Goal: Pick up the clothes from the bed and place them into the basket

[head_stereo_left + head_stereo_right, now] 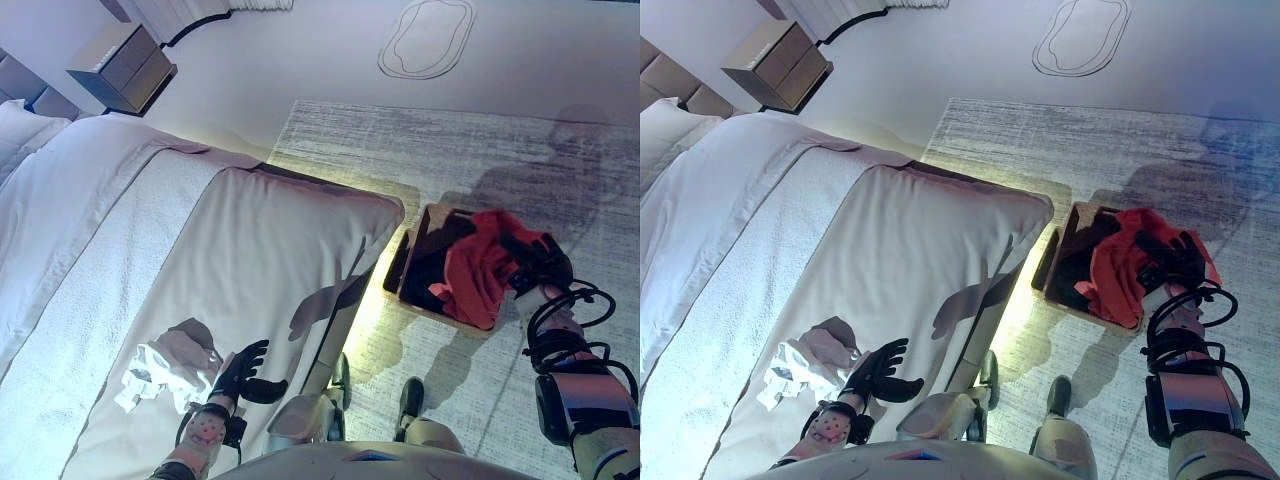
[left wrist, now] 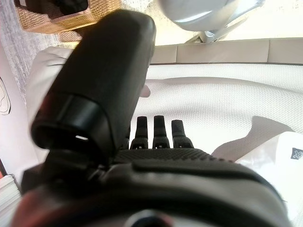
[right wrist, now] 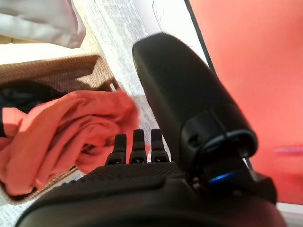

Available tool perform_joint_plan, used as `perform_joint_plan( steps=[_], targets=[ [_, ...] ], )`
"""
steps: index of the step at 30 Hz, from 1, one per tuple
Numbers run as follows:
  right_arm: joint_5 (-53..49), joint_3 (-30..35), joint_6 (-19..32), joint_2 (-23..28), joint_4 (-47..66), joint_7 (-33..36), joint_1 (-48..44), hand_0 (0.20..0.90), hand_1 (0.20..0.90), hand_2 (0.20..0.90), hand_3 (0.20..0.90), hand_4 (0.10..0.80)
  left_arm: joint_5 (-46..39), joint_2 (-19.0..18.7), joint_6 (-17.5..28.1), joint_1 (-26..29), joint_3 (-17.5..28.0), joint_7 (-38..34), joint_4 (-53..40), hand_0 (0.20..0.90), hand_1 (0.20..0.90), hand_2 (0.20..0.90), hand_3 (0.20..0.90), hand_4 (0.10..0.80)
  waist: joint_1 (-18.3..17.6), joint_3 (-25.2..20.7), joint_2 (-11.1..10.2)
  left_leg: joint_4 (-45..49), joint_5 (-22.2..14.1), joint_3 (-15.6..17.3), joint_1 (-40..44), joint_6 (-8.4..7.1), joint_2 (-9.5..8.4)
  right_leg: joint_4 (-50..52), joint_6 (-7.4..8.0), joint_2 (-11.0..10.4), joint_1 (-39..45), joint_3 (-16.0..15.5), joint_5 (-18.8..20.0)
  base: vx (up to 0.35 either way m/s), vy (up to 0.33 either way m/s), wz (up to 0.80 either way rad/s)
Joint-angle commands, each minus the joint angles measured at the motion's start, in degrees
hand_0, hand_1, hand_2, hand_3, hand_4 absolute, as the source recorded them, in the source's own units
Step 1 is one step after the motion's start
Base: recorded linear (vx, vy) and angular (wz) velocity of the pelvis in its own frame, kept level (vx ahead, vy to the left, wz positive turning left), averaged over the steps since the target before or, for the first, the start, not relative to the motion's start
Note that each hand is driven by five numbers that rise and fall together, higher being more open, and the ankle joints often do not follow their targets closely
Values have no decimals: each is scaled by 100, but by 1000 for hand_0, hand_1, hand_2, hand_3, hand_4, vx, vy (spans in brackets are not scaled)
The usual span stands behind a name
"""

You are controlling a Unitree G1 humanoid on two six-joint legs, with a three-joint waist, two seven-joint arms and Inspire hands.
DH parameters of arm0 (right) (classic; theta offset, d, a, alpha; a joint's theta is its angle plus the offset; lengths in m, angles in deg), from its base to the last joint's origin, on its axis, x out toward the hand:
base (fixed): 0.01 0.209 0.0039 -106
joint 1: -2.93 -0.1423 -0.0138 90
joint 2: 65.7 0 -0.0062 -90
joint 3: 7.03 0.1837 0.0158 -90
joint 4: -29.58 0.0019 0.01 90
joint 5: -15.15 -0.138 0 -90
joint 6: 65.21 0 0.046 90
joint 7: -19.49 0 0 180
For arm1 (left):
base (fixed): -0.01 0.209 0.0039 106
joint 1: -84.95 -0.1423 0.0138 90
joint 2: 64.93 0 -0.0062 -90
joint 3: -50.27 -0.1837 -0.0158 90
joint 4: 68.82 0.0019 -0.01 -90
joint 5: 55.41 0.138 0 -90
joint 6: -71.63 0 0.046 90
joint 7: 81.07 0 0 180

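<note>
The right hand (image 1: pixel 541 262) has its fingers (image 3: pixel 134 143) straight and pinching nothing. It hangs over the red cloth (image 1: pixel 478 268), which lies heaped in the basket (image 1: pixel 430 222) on the rug (image 1: pixel 480 150), with a dark cloth (image 1: pixel 432 262) under it. The hand looks like it is there to drop the cloth in.

The left hand (image 1: pixel 243 372) has its fingers (image 1: pixel 254 351) spread and holds nothing. It hovers above the bed (image 1: pixel 250 250) near the edge closest to the robot, just beside a pale crumpled cloth (image 1: pixel 165 365). That cloth is not in the basket yet, so I think the hand is ready to grab it next
</note>
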Motion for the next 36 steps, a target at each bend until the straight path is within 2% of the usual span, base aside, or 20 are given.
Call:
perform_joint_plan(
  steps=[1, 11, 15, 18, 19, 21, 25, 29, 33, 36],
  targets=[
    [179, -197, 346, 421, 142, -203, -208, 900, 900, 900, 900, 800, -140, -173, 224, 37, -100, -18, 120, 900, 900, 900, 900, 800, 82, -463, -367, 9, -764, -234, 249, -252, -108, 172, 435, -865, -71, -94, 165, 0, 0, 0],
    [80, -240, 244, -65, -6, -195, 308, 900, 900, 900, 900, 800, -37, -176, 258, -22, -42, -21, 155, 900, 900, 900, 900, 800, 35, -518, -473, 9, -793, -195, 310, -245, -64, 156, 440, -820, -19, -55, 161, 0, 0, 0],
    [-4, -192, 272, -597, -408, -350, 1026, 900, 900, 900, 900, 800, 22, -121, 216, -104, -12, -113, 70, 900, 900, 900, 900, 800, 19, -580, -557, 9, -811, -179, 349, -227, -32, 147, 436, -777, 26, -50, 148, 3, -29, 2],
    [337, -327, 285, -1003, -809, -393, 1432, 900, 900, 900, 900, 800, 65, -97, 217, -142, 34, -157, 59, 900, 900, 900, 900, 800, 20, -627, -629, 9, -812, -165, 384, -212, -2, 155, 422, -735, 73, -65, 129, 10, -54, -1],
    [568, -477, 61, -1274, -1075, -264, 1691, 900, 900, 900, 900, 800, 102, -67, 212, -158, 76, -207, 58, 900, 900, 900, 900, 800, 27, -657, -700, 9, -812, -162, 406, -202, 18, 168, 409, -702, 107, -71, 111, 9, -61, -4],
    [905, -581, -321, -1433, -1342, -286, 1918, 900, 900, 900, 900, 800, 153, -37, 224, -179, 151, -244, 57, 900, 900, 900, 900, 800, 51, -684, -775, 9, -819, -158, 446, -198, 48, 175, 395, -669, 164, -97, 94, 4, -75, -4],
    [1160, -815, -478, -1610, -1636, -367, 2180, 900, 900, 900, 900, 800, 162, 5, 270, -169, 267, -276, 97, 900, 900, 900, 900, 800, 104, -699, -862, 9, -799, -191, 504, -208, 89, 179, 354, -593, 263, -144, 56, -7, -56, 0],
    [1530, -1117, -393, -1873, -1690, -837, 2391, 900, 900, 900, 900, 800, 138, 103, 322, -147, 458, -297, 247, 900, 900, 900, 900, 800, 267, -707, -952, 9, -687, -287, 533, -297, 169, 157, 286, -500, 413, -271, 9, -15, -28, 3],
    [1739, -1306, -285, -1915, -1574, -1023, 2359, 900, 900, 900, 900, 800, 121, 157, 363, -47, 546, -253, 408, 900, 900, 900, 900, 800, 521, -647, -990, 37, -494, -465, 413, -418, 222, 101, 258, -485, 482, -410, 21, -46, -35, 20],
    [1708, -1435, -311, -1858, -1469, -915, 2216, 900, 900, 900, 900, 800, 100, 87, 365, 127, 717, -138, 497, 900, 900, 900, 900, 800, 916, -607, -971, 51, -254, -535, 55, -601, 385, 100, 202, -387, 614, -835, -162, -90, -111, 55]
  ],
)
